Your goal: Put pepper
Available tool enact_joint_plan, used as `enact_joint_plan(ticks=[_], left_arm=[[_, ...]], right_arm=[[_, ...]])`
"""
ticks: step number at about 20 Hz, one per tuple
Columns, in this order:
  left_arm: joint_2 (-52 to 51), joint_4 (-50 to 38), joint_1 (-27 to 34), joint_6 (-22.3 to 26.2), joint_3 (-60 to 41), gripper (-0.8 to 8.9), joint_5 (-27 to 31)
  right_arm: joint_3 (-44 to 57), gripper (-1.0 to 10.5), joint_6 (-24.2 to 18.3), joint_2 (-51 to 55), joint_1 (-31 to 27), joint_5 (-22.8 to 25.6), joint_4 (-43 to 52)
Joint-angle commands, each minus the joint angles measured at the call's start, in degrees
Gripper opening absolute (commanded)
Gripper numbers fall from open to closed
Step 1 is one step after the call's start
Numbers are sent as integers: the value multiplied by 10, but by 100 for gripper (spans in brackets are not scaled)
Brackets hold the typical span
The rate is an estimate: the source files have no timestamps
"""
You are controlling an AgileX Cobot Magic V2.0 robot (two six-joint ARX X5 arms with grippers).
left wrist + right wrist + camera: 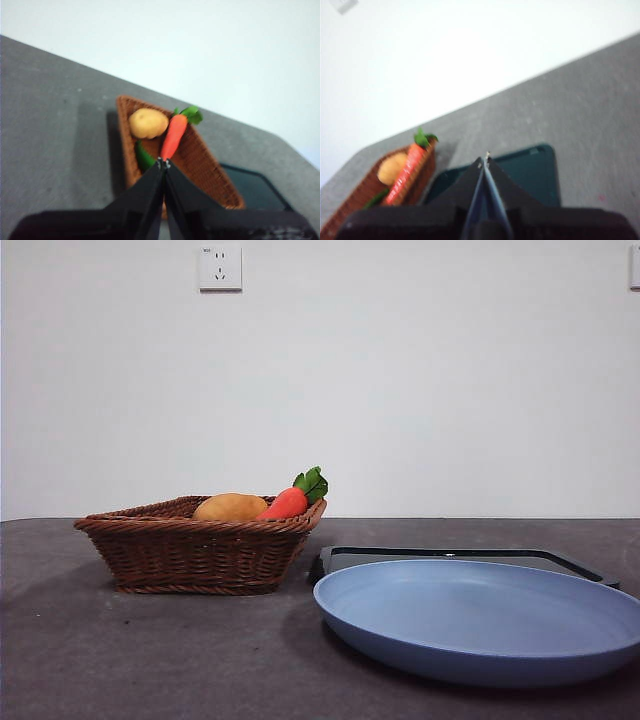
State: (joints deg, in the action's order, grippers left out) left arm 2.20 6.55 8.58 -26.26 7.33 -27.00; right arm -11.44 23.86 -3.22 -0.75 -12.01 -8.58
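Both end effectors closed, above table; pepper (pixel 144 156) low inside basket (pixel 200 165)

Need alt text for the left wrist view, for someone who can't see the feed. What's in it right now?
The left end effector, jaws shut, points toward a wicker basket on a gray table. In the basket lie a potato, a carrot and, mostly hidden beside the jaws, the green pepper. A dark tray sits beyond the basket.
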Motion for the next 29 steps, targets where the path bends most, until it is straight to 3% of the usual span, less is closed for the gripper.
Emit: enact_joint_plan(ticks=[1, 9, 12, 17, 23, 29], left_arm=[[16, 19, 1, -10, 38, 7, -4], [127, 97, 1, 31, 165, 7, -90], [170, 145, 1, 75, 212, 7, -124], [233, 246, -5, 160, 281, 7, -165], [268, 359, -38, 243, 337, 7, -163], [270, 390, -61, 264, 351, 6, -122]], right_arm=[[-46, 5, 6, -33, 1, -9, -10], [-217, 5, -82, -188, 2, -100, -156], [-280, 5, -136, -241, 6, -136, -238], [-367, 5, -227, -309, 31, -153, -367], [-414, 5, -290, -347, 59, -150, -474], [-416, 6, -300, -348, 66, -149, -506]])
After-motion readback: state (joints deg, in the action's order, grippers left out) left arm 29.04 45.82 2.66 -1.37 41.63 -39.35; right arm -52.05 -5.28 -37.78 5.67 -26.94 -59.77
